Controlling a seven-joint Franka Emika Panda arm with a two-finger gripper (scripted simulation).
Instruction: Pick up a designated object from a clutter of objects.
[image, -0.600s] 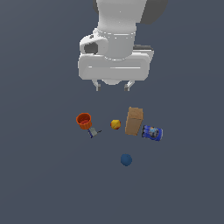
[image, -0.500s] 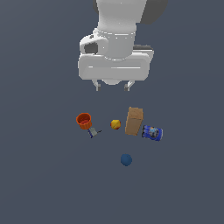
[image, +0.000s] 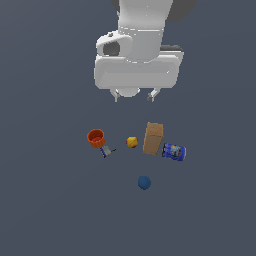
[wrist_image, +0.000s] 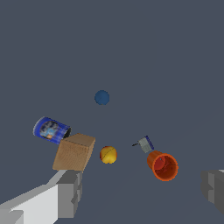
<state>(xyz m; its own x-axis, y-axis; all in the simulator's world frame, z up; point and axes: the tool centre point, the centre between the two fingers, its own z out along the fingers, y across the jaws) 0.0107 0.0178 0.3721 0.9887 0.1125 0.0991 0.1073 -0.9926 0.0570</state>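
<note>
The tan-brown box (image: 153, 138) (wrist_image: 74, 152), the designated object, stands upright in the clutter and is its largest item. My gripper (image: 134, 96) (wrist_image: 142, 190) hangs open well above the clutter, behind the box and a little toward the exterior view's left of it, holding nothing. Its grey fingers (wrist_image: 70, 192) spread wide in the wrist view, one just beside the box's base in that picture. A blue printed can (image: 174, 151) (wrist_image: 51, 130) lies on its side touching the box at the exterior view's right.
A yellow-orange ball (image: 132, 142) (wrist_image: 108, 155) sits just beside the box. An orange-red cup (image: 96, 138) (wrist_image: 162, 165) stands upright with a small grey tool (image: 106, 151) (wrist_image: 144, 143) next to it. A dark blue ball (image: 144, 182) (wrist_image: 102, 97) rests apart from the others.
The objects look the same as in the earlier frames; the arm has moved slightly toward the exterior view's right.
</note>
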